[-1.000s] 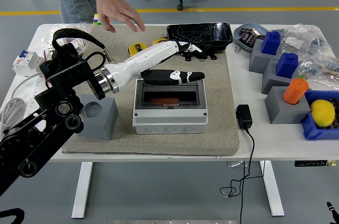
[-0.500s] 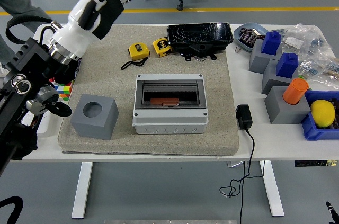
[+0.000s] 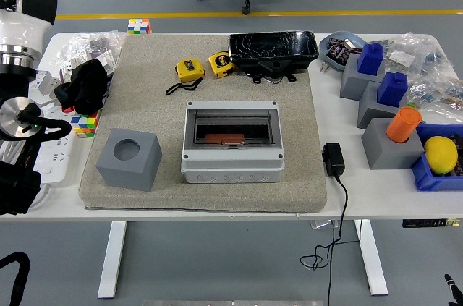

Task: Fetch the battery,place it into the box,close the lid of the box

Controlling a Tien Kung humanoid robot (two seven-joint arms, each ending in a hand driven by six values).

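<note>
The grey box [image 3: 231, 165] sits in the middle of the beige mat [image 3: 296, 176]. Its smoked see-through lid [image 3: 231, 126] lies flat and shut. Through the lid I see an orange-brown battery [image 3: 223, 138] lying inside. My left arm [image 3: 16, 27] stands raised at the picture's far left edge, well away from the box. Only its white forearm and black joints show, and the hand runs off the top-left corner. Nothing touches the box. Only the fingertips of my right arm show, in the bottom-right corner.
On the mat's left stands a grey cube with a round hole [image 3: 129, 159]. Two yellow tape measures [image 3: 188, 69] and a black tray [image 3: 273, 49] lie behind the box. A black adapter [image 3: 333, 159], grey and blue blocks [image 3: 370, 67], an orange cylinder [image 3: 404, 124] and a lemon [image 3: 440, 153] crowd the right.
My left arm has swung from over the box's lid up and away to the far left edge. The person's hand that reached over the table's far side is gone.
</note>
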